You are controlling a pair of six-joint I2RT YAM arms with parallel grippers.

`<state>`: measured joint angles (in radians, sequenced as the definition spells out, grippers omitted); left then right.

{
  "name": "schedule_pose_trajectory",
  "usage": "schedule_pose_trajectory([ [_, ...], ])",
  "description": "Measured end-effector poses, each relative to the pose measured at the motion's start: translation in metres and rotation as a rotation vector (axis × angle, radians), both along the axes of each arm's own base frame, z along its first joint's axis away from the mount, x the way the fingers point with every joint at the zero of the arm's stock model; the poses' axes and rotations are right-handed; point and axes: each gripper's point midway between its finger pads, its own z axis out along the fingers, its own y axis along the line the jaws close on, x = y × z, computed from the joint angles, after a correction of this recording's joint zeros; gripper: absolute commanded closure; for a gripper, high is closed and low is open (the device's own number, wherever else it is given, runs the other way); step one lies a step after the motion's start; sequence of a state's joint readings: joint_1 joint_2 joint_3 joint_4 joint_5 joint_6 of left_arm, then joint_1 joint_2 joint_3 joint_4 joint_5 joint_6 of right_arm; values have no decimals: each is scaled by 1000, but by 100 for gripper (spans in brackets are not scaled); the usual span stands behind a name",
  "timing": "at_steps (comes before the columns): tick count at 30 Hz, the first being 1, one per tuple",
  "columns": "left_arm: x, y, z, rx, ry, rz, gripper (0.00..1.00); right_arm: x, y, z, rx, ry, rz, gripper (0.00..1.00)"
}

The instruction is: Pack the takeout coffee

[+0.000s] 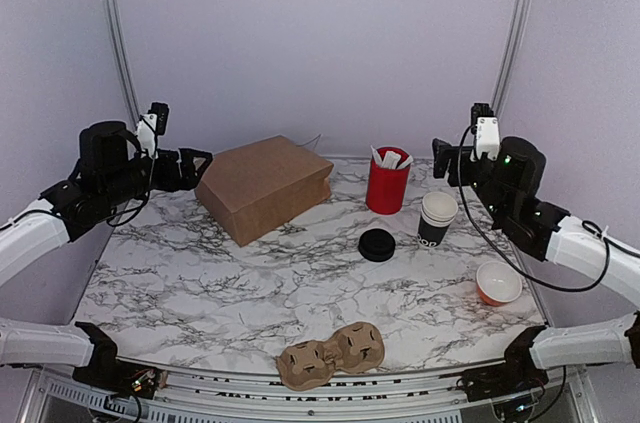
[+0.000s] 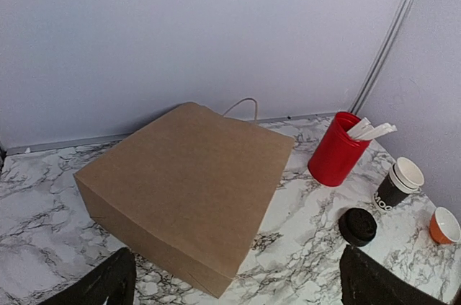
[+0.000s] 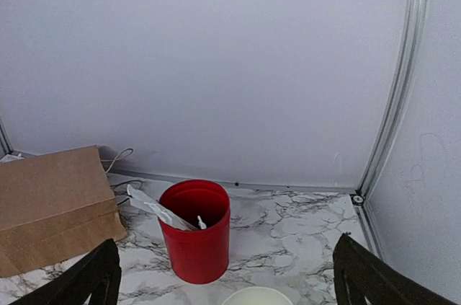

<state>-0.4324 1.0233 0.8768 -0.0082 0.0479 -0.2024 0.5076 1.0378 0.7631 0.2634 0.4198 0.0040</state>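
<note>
The takeout coffee cup (image 1: 437, 218), black paper with white lettering and a white inside, stands open at the right of the table. In the left wrist view (image 2: 397, 184) its rim looks doubled. Its round black lid (image 1: 377, 244) lies apart on the marble to the cup's left, also in the left wrist view (image 2: 357, 226). My left gripper (image 1: 200, 165) is open and empty in the air beside the brown bag. My right gripper (image 1: 445, 158) is open and empty above and in front of the cup, whose white rim (image 3: 258, 296) shows at the bottom edge of the right wrist view.
A brown paper bag (image 1: 265, 186) lies on its side at the back left. A red tub of white sachets (image 1: 388, 183) stands behind the lid. A small orange cup (image 1: 498, 283) sits at the right. A cardboard cup carrier (image 1: 332, 353) lies at the front edge.
</note>
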Motion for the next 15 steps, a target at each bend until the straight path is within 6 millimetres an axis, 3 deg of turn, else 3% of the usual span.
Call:
schedule_pose_trajectory([
  [3, -6, -22, 0, 20, 45, -72, 1, -16, 34, -1, -14, 71, 67, 0],
  [8, -9, -32, 4, 20, 81, -119, 1, -25, 77, -2, -79, 206, 166, 0],
  [11, -7, -31, 13, 8, 91, -108, 1, -17, 80, -4, -98, 283, 138, 0],
  [15, -1, -21, 16, -5, 103, -63, 1, -22, 63, -20, -133, 361, 64, 0],
])
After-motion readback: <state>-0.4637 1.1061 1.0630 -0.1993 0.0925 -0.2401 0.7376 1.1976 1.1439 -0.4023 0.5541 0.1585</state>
